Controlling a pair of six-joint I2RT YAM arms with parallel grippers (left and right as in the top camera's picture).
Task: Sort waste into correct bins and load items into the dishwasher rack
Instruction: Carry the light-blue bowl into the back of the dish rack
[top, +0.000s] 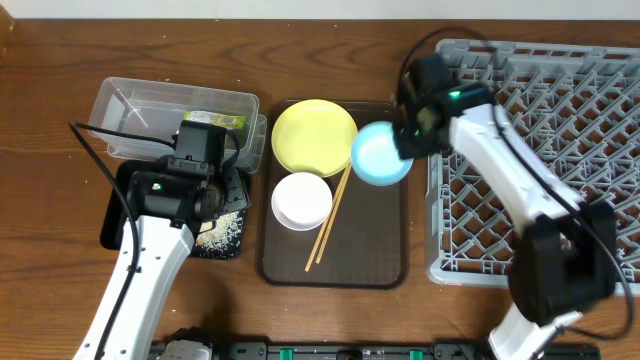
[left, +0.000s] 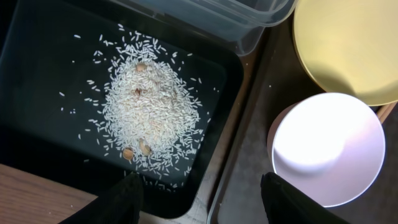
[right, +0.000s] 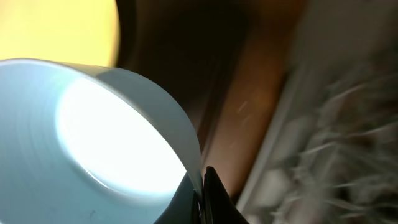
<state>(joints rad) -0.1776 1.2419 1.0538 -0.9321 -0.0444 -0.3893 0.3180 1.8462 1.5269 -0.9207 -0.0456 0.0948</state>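
"Blur hides most of my right wrist view: the dishwasher rack is a grey smear, and the yellow plate is cut off at the corner."

"Can you tell what your right gripper has?"

"Yes. Its jaws are pinched tight on the rim of the light-blue bowl. From overhead the bowl sits over the far right corner of the brown serving tray, between plate and rack. It is lifted off the tray."

"And the left?"

"My left gripper hangs with its fingers spread wide, holding nothing, over the edge where the black tray meets the serving tray. From above, my own arm covers part of the black tray."

"What's in the bins?"

"Rice is heaped in the black tray, with a few tan bits in it. The clear tub holds the green-and-yellow wrapper. On the serving tray are the plate, the white bowl and the chopsticks beside it."
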